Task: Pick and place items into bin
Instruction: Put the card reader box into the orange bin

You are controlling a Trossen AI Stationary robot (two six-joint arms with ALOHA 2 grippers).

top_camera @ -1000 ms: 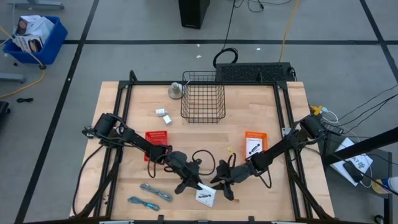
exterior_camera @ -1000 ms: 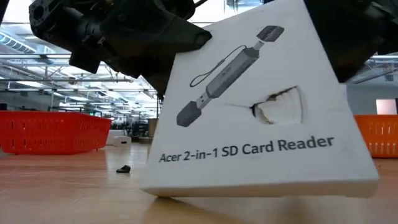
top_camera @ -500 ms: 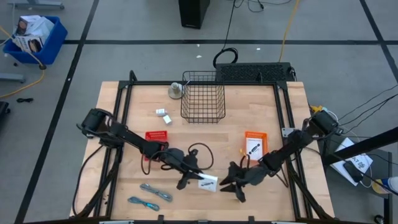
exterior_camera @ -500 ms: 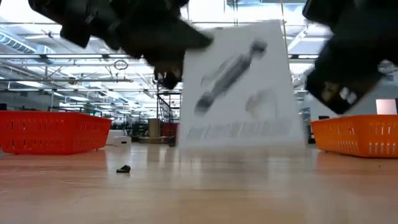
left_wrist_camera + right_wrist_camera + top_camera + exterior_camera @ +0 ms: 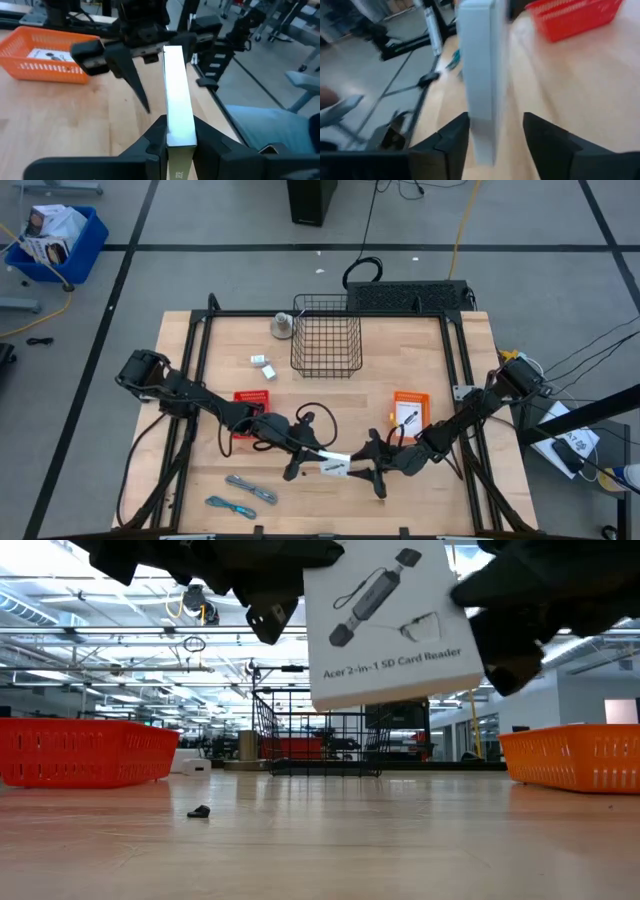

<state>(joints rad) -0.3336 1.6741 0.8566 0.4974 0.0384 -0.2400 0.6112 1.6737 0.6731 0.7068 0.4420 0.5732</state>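
Observation:
A flat white printed packet [image 5: 336, 466], marked "Acer 2-in-1 SD Card Reader" [image 5: 390, 625], hangs in the air over the near middle of the table. My left gripper [image 5: 318, 460] is shut on it [image 5: 180, 132]. My right gripper [image 5: 368, 468] is open, level with the packet's other end; its fingers stand on either side of that end [image 5: 495, 135]. Two tiny white blocks [image 5: 262, 365] lie left of the wire bin [image 5: 327, 335]. The grey strip [image 5: 250, 488] and teal-blue cord [image 5: 230, 505] lie near the near-left corner. My left gripper pinches the packet's left end [image 5: 179, 142] between its two fingers, across the two flat faces, coming level from the table's left. The packet is lifted clear and stands on edge, its printed face toward the near edge. My right gripper: I cannot tell whether a finger [image 5: 455, 140] touches the packet.
A red tray [image 5: 250, 402] sits beside the left arm, an orange tray with a packet [image 5: 410, 410] beside the right arm. A black cord loop [image 5: 315, 425] lies between them. A round metal object [image 5: 283, 327] stands left of the bin. A small dark scrap [image 5: 199, 811] lies on the wood.
The packet, which leaned tilted with its lower edge on the table, has been lifted clear and carried a little toward the far edge by my left gripper. My right gripper drew back toward the table's right, then came in again beside the packet.

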